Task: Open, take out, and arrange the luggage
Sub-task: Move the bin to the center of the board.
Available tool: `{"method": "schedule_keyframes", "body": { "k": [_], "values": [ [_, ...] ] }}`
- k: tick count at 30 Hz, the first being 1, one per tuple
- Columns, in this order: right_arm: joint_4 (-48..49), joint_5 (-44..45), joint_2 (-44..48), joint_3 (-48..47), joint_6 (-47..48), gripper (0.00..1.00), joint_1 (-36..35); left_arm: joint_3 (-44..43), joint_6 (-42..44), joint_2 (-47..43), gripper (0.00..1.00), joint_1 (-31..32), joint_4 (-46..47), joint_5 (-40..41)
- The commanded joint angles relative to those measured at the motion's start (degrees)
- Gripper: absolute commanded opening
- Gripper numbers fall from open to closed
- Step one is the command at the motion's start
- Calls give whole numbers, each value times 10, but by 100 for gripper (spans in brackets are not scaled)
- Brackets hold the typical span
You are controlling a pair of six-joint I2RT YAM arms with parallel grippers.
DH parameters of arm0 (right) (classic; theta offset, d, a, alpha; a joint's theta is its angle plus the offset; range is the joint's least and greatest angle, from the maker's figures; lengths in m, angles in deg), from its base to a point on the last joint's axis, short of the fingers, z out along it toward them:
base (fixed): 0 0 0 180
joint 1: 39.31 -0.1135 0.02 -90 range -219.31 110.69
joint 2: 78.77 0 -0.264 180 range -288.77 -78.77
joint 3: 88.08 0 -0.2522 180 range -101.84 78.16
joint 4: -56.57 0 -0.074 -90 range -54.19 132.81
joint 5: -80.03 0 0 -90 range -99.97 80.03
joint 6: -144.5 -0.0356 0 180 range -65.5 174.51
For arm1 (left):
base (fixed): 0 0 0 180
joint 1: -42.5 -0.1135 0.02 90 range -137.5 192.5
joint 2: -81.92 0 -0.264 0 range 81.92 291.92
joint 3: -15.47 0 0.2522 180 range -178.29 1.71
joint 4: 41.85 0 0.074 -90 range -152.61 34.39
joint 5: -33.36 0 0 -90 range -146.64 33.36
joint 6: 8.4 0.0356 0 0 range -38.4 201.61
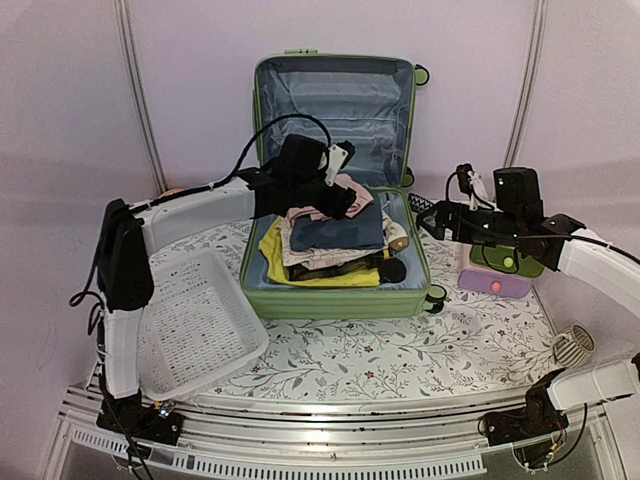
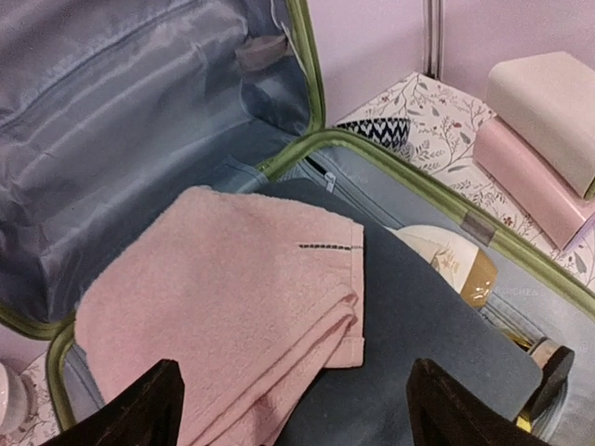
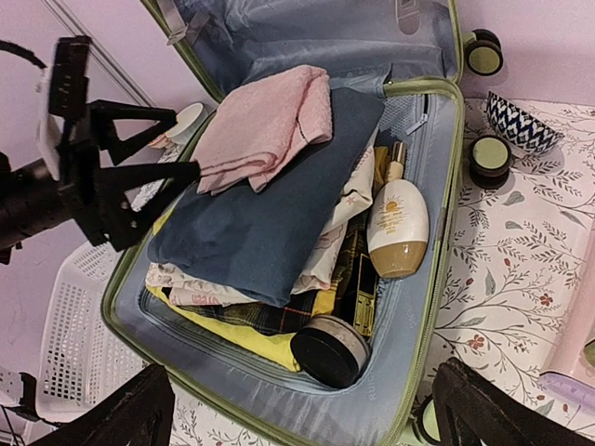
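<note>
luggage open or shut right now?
Open. The luggage has its lid standing upright behind the base; folded clothes show stacked inside.

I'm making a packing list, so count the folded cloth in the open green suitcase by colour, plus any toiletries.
Pink towel: 1
Dark blue cloth: 1
Floral cream cloth: 1
Dark plaid cloth: 1
Yellow cloth: 1
Cream bottle: 1
Black jar: 1
Total: 7 visible
</note>
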Motion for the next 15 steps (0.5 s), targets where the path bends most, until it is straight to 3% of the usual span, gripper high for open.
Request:
{"method": "schedule_keyframes", "body": {
  "k": [1, 11, 15],
  "values": [
    [-2, 7, -6, -18, 16, 99, 6, -67, 34, 54, 87, -3, -45, 3],
    [6, 3, -8, -11, 14, 99, 8, -245, 75, 169, 84, 5, -157, 31],
    [7, 0, -6, -9, 11, 99, 9, -253, 83, 171, 72, 10, -175, 27]
  ]
}}
